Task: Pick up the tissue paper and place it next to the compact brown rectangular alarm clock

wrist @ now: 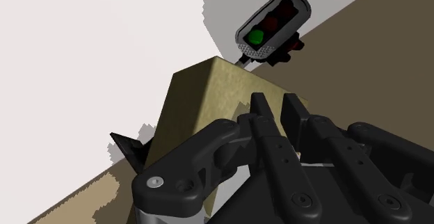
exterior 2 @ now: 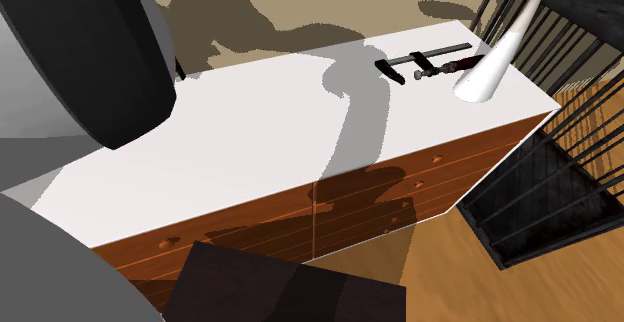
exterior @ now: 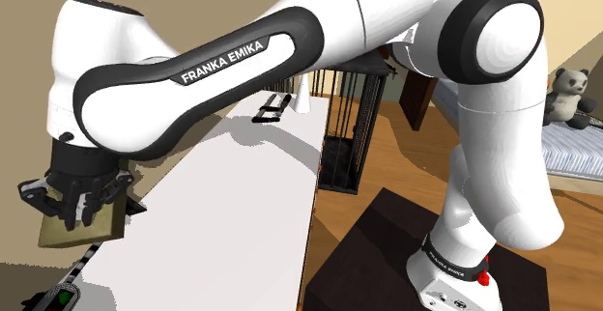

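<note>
Closed to a narrow gap, the claw (exterior: 85,212) hangs at the lower left of the shoulder view and grips the top of an olive-tan tissue box (exterior: 82,230), which sits tilted under it over the near end of the white desk (exterior: 242,193). In the wrist view its two black fingers (wrist: 261,115) stand close together against the upper face of the box, and a dark shadow lies on the desk surface beneath the box's edge. Just beyond the box is a small traffic-light-shaped gadget (wrist: 271,24) with a green lamp lit; in the shoulder view it shows at the very bottom left, below the box. Towards the far end of the desk, at the upper middle of the shoulder view, lie a black bar clamp (exterior: 273,106) and a white lamp (exterior: 301,95), well apart from the box. Wooden drawer fronts (exterior 2: 380,190) run under the desk top in the second exterior view.
</note>
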You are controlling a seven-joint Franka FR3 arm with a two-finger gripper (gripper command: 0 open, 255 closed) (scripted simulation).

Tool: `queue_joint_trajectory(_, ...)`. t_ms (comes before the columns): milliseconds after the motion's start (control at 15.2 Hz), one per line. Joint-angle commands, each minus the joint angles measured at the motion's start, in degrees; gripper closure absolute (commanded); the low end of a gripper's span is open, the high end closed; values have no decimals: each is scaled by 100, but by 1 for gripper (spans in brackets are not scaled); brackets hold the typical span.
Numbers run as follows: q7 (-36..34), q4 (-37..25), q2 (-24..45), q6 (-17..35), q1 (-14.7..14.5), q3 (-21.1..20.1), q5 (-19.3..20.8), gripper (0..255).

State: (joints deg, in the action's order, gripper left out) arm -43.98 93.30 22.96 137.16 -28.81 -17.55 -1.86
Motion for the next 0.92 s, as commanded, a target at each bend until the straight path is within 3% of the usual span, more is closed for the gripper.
queue_joint_trajectory(0,10,119,33,156,3,7,4,255)
queue_joint_trajectory(858,44,465,357,815,-28,48,61,255)
